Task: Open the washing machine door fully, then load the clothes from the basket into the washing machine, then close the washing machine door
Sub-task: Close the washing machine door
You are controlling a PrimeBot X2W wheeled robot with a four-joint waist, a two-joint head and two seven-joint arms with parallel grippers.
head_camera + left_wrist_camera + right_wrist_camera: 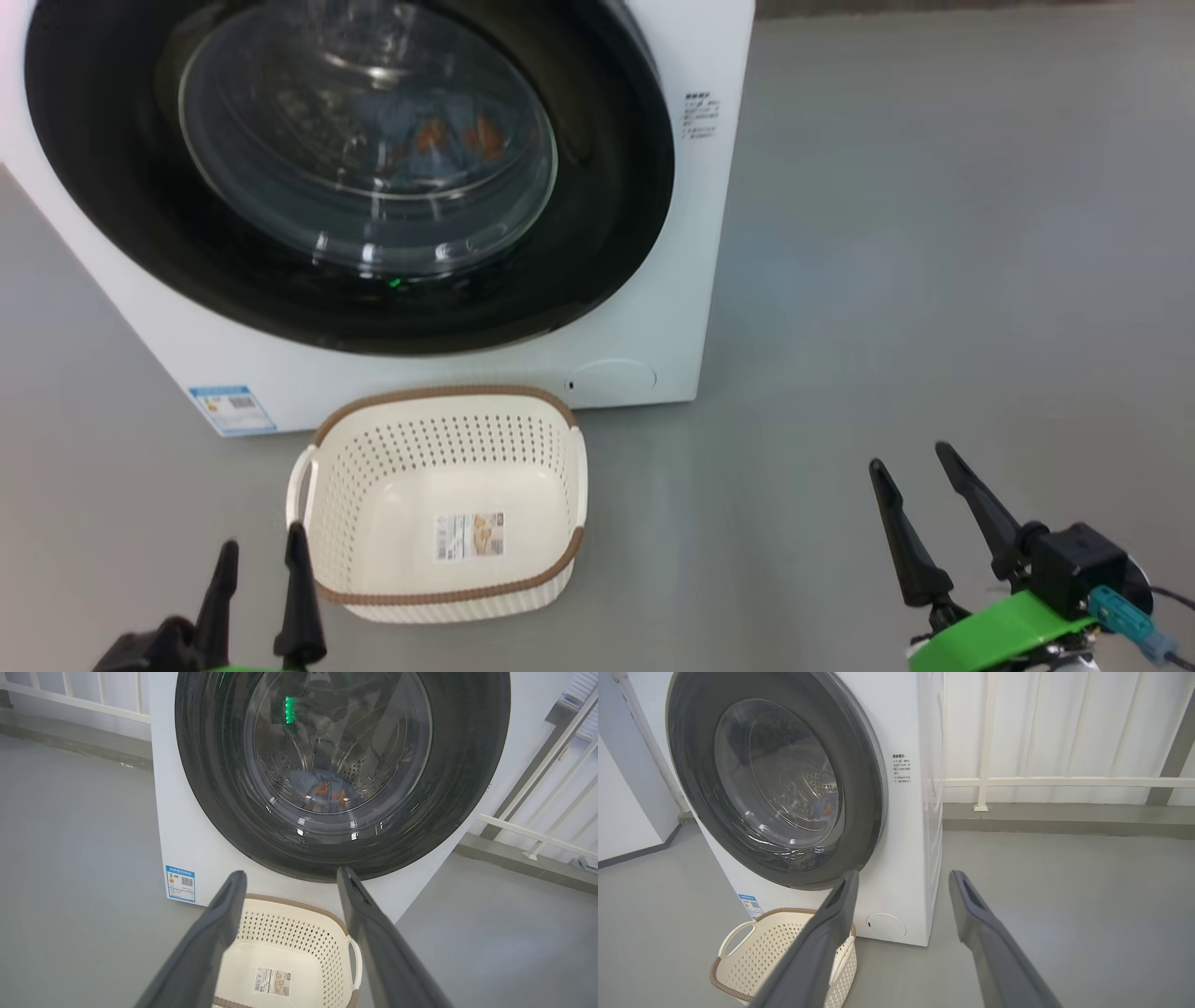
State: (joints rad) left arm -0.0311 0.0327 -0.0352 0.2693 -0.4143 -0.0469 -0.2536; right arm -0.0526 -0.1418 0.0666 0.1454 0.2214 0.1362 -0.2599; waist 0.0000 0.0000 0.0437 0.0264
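The washing machine door (112,187) looks shut on the clothes (439,140), with the basket (448,411) empty at its six o'clock (job apparently done). My left gripper (263,539) and right gripper (909,457) gape wide, holding nothing.

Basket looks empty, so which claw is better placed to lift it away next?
Probably left. The left claw is open right beside the basket, while the right claw, also open, sits well off to the right over the floor.
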